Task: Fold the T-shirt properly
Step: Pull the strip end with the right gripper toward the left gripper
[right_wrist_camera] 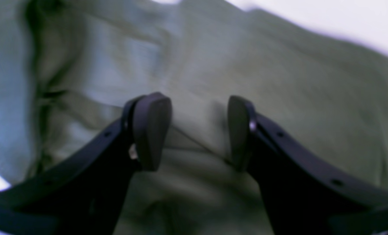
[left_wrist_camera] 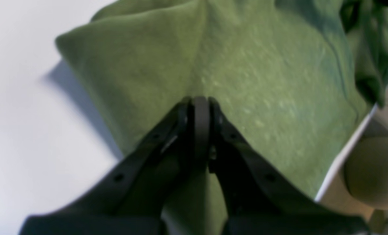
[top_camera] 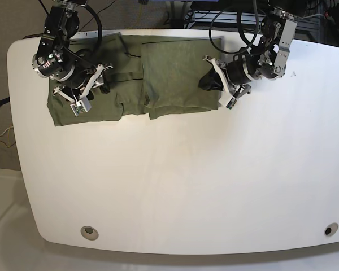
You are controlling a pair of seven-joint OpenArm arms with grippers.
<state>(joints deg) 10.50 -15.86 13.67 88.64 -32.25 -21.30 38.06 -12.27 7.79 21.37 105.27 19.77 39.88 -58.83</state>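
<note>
Lying partly folded along the far edge of the white surface (top_camera: 186,186), the T-shirt (top_camera: 158,79) stretches between both hands. Over its sleeve end hangs the right hand (right_wrist_camera: 198,133), fingers (right_wrist_camera: 151,130) spread wide with only cloth showing beneath and between them, not gripping. At the opposite edge the left hand (left_wrist_camera: 200,107) is pressed together, its tips against the green fabric ahead.

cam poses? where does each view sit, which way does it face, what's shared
Left wrist: on the left arm, looking along the shut left gripper at the T-shirt and table edge.
Right wrist: behind the open right gripper, close over cloth.
Base: overhead, facing down; both arms show.
Shared: all three show the T-shirt.
</note>
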